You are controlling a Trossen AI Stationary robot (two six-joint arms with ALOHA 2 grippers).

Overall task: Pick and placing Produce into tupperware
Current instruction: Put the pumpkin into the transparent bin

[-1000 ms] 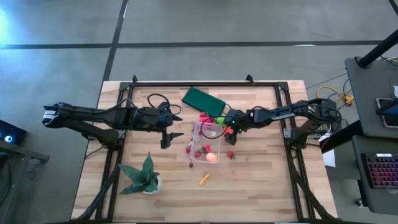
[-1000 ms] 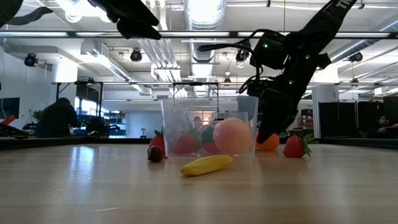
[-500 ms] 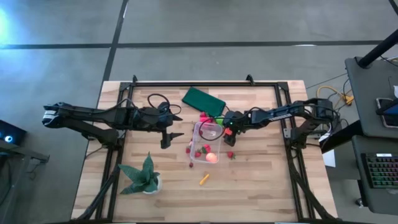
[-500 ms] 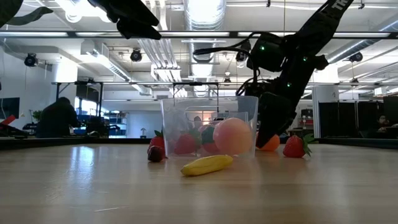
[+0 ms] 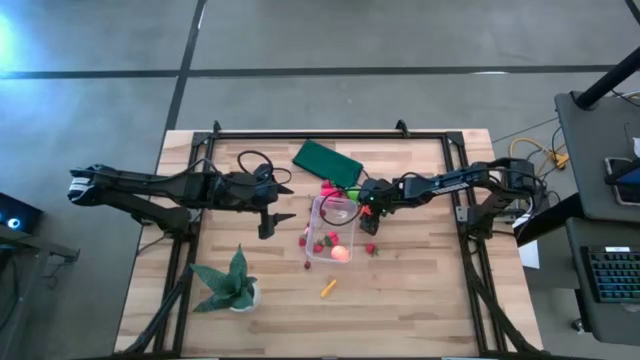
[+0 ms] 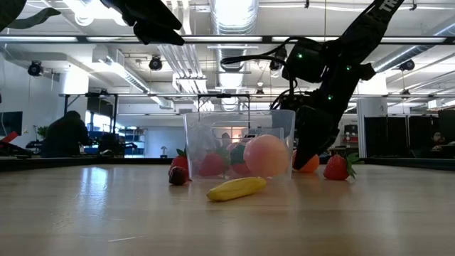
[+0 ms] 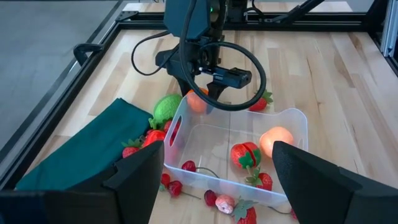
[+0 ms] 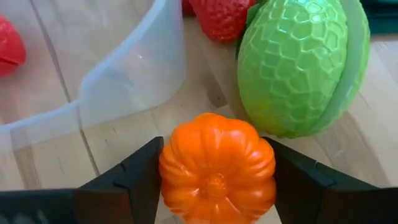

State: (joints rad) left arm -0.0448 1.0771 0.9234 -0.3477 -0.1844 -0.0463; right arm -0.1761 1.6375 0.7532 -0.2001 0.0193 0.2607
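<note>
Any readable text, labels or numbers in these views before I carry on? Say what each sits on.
No text reads clearly.
White lettering on the right arm, low view: cut off, unreadable.
Keyboard keys, high view: too small.
Tupperware, orange pumpkin: no markings.

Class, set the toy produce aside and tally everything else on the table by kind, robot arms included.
Robot arms: 2
Clear box: 1
Potted plant: 1
Green cloth: 1
Total: 5
</note>
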